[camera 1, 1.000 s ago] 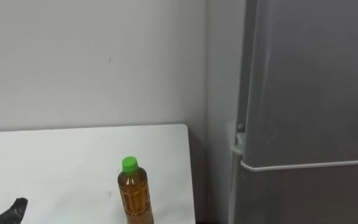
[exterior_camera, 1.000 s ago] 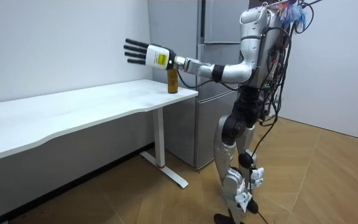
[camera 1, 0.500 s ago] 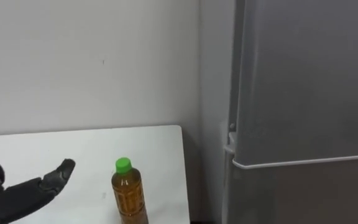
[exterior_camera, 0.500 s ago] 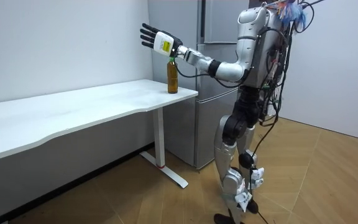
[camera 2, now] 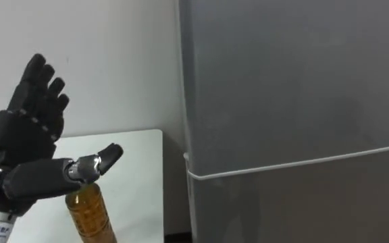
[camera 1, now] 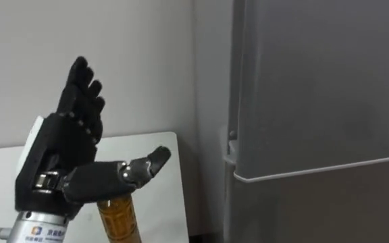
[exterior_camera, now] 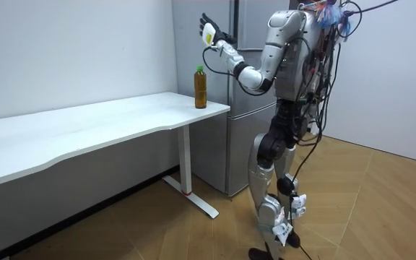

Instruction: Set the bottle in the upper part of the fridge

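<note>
Robot's left hand, fingers spread & empty, is held up before tall grey steel fridge, doors shut. Amber plastic bottle w/ green cap stands ungrasped at corner of white table; pickup, door-opening, placing all remain.

I can read nothing here for certain. The silver metal cuff at the wrist of my black left hand carries a small printed mark with tiny characters, too small to make out. The amber plastic bottle wears no label, only moulded ridges.
</note>
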You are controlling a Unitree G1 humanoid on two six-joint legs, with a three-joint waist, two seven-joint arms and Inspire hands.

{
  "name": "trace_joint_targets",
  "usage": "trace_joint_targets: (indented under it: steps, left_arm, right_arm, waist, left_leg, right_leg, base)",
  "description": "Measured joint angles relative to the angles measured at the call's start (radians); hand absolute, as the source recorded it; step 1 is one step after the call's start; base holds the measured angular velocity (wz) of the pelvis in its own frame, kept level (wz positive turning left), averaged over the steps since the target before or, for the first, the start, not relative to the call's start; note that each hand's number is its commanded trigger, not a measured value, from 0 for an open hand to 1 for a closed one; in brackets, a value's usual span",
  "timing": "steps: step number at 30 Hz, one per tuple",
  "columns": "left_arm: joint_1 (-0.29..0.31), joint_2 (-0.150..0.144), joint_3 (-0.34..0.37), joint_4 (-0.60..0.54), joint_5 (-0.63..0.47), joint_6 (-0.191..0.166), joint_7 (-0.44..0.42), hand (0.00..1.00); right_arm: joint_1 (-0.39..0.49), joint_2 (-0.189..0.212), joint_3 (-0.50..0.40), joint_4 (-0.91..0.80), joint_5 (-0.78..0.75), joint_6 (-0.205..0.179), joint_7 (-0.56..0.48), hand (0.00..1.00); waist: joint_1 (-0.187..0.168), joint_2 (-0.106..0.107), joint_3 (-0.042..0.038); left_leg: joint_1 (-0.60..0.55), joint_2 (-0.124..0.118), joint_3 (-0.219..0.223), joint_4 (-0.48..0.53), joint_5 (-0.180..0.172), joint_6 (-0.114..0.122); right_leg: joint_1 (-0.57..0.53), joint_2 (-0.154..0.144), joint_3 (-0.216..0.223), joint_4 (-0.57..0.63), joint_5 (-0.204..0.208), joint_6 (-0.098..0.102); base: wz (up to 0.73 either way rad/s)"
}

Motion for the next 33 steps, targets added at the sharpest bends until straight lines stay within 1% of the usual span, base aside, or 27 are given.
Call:
trace_joint_targets:
  steps: [1,3,4,6,8,10,11,13,14,16,19,24,25,27,31,33]
  left_arm:
    - [0.0,0.0,-0.009,-0.002,-0.001,0.003,-0.008,0.0]
    - [-0.001,0.001,-0.039,-0.019,-0.005,0.019,-0.045,0.0]
    - [-0.002,0.001,-0.047,-0.026,-0.012,0.022,-0.051,0.0]
    - [-0.023,0.004,-0.078,-0.029,-0.038,0.031,-0.071,0.0]
    - [-0.049,0.005,-0.109,-0.029,-0.038,0.032,-0.087,0.0]
    - [-0.06,0.004,-0.137,-0.029,-0.038,0.032,-0.097,0.0]
    - [-0.06,0.002,-0.149,-0.029,-0.038,0.032,-0.108,0.0]
    - [-0.06,0.0,-0.163,-0.029,-0.038,0.033,-0.12,0.0]
    - [-0.06,-0.001,-0.172,-0.029,-0.038,0.033,-0.126,0.0]
    - [-0.06,-0.006,-0.178,-0.029,-0.038,0.033,-0.137,0.0]
    - [-0.061,-0.019,-0.18,-0.029,-0.04,0.033,-0.154,0.0]
    - [-0.061,-0.033,-0.18,-0.029,-0.104,0.034,-0.165,0.0]
    - [-0.061,-0.039,-0.18,-0.029,-0.105,0.034,-0.166,0.0]
    - [-0.065,-0.04,-0.18,-0.029,-0.104,0.038,-0.176,0.0]
    - [-0.065,-0.038,-0.18,-0.029,-0.104,0.04,-0.195,0.0]
    - [-0.065,-0.036,-0.181,-0.047,-0.103,0.047,-0.204,0.0]
  right_arm:
    - [-0.001,0.0,0.001,0.001,0.0,0.0,0.0,0.0]
    - [-0.004,0.0,0.002,0.001,0.0,0.0,0.0,0.0]
    - [-0.005,0.0,0.003,0.001,0.001,0.001,-0.001,0.0]
    - [-0.009,-0.001,0.005,0.006,0.002,0.001,-0.001,0.0]
    - [-0.022,-0.003,0.024,0.017,0.002,0.0,-0.004,0.0]
    - [-0.034,-0.004,0.043,0.03,0.005,0.001,-0.011,0.0]
    - [-0.042,-0.004,0.05,0.036,0.006,0.0,-0.012,0.0]
    - [-0.056,-0.004,0.062,0.051,0.008,-0.001,-0.012,0.0]
    - [-0.062,-0.005,0.066,0.062,0.011,-0.001,-0.014,0.0]
    - [-0.065,-0.006,0.075,0.065,0.019,-0.001,-0.019,0.0]
    - [-0.068,-0.007,0.082,0.071,0.025,-0.001,-0.022,0.0]
    - [-0.069,-0.007,0.102,0.073,0.047,-0.001,-0.032,0.0]
    - [-0.07,-0.007,0.103,0.073,0.052,-0.001,-0.033,0.0]
    - [-0.072,-0.007,0.103,0.077,0.059,0.0,-0.034,0.0]
    - [-0.089,-0.006,0.103,0.103,0.061,0.0,-0.034,0.0]
    - [-0.092,-0.007,0.107,0.104,0.064,0.0,-0.032,0.0]
  waist:
    - [0.0,0.001,0.0002]
    - [-0.005,0.005,-0.0023]
    - [-0.006,0.005,-0.0019]
    - [-0.011,0.003,-0.0008]
    - [-0.013,0.004,-0.0003]
    - [-0.02,0.005,0.0003]
    - [-0.027,0.006,0.0011]
    - [-0.03,0.009,0.0043]
    - [-0.032,0.012,0.0046]
    - [-0.032,0.016,0.006]
    - [-0.032,0.015,0.0066]
    - [-0.029,0.012,0.0069]
    - [-0.028,0.01,0.0055]
    - [-0.028,0.008,0.0068]
    - [-0.03,0.008,0.0066]
    - [-0.031,0.008,0.0063]
  left_leg:
    - [0.002,0.0,0.001,0.0,0.0,0.0]
    - [0.003,0.0,0.001,0.0,0.0,0.0]
    - [0.002,0.0,0.001,0.0,0.0,0.0]
    - [0.002,0.0,0.001,0.0,0.0,0.0]
    - [0.002,0.0,0.001,0.0,0.0,0.0]
    - [0.002,-0.001,0.001,0.0,0.0,0.0]
    - [0.002,0.0,0.001,0.001,0.0,0.0]
    - [0.002,0.0,0.001,0.001,0.0,0.0]
    - [0.002,0.0,0.001,0.001,0.0,0.0]
    - [0.002,0.0,0.001,0.001,0.0,0.0]
    - [0.001,0.0,-0.002,0.0,0.0,0.0]
    - [-0.007,-0.001,-0.004,0.0,0.0,0.0]
    - [-0.013,-0.001,-0.004,0.001,0.0,0.0]
    - [-0.015,0.0,-0.005,0.0,0.0,0.0]
    - [-0.016,0.002,-0.004,0.0,0.0,0.0]
    - [-0.015,0.002,-0.005,-0.001,0.0,0.0]
  right_leg:
    - [0.0,0.0,0.003,0.0,0.0,0.0]
    - [-0.007,0.001,0.009,0.0,0.0,0.0]
    - [-0.007,0.0,0.009,0.0,0.0,0.0]
    - [-0.007,-0.001,0.01,0.0,0.0,0.0]
    - [-0.007,-0.001,0.01,-0.001,0.0,0.0]
    - [-0.007,-0.001,0.008,-0.001,0.0,0.0]
    - [-0.006,-0.001,0.008,-0.001,0.0,0.0]
    - [-0.006,-0.001,0.008,-0.001,0.0,0.0]
    - [-0.006,-0.001,0.008,-0.001,0.0,0.0]
    - [-0.006,-0.001,0.008,-0.001,0.0,0.0]
    - [-0.006,0.0,0.008,-0.005,0.0,0.0]
    - [-0.009,0.0,0.006,-0.013,0.0,0.0]
    - [-0.014,0.0,0.006,-0.013,0.0,0.0]
    - [-0.014,0.001,0.005,-0.012,0.0,0.0]
    - [-0.015,0.002,0.007,-0.001,0.0,0.0]
    - [-0.015,0.001,0.008,0.0,0.0,0.0]
  base:
    - [-0.1]
    - [-0.09]
    - [0.0]
    - [0.0]
    - [0.0]
    - [0.0]
    - [0.0]
    - [0.0]
    - [0.0]
    - [0.0]
    - [0.0]
    - [0.0]
    - [0.0]
    - [0.0]
    - [0.0]
    - [0.0]
